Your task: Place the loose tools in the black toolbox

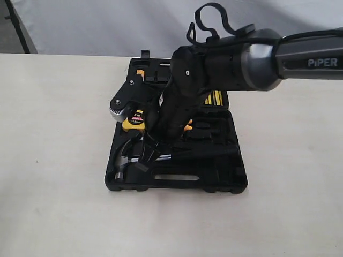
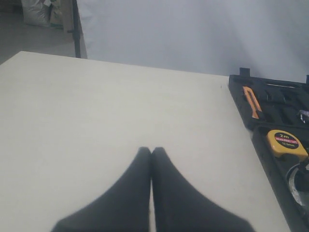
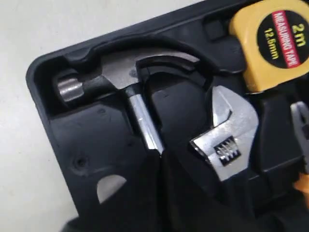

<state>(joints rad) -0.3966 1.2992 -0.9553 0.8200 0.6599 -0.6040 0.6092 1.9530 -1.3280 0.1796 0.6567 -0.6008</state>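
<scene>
The black toolbox lies open on the pale table. The claw hammer rests in its recess in the near half, its steel shaft running under my right gripper. Beside it lies the adjustable wrench, its silver jaw showing. My right gripper is shut just over the hammer shaft, with nothing between its fingers. My left gripper is shut and empty above bare table left of the case. The tape roll is not visible.
A yellow tape measure sits in the case by the hammer head. Orange-handled pliers lie beside the wrench. Another orange-handled tool sits in the far half. The right arm spans the case.
</scene>
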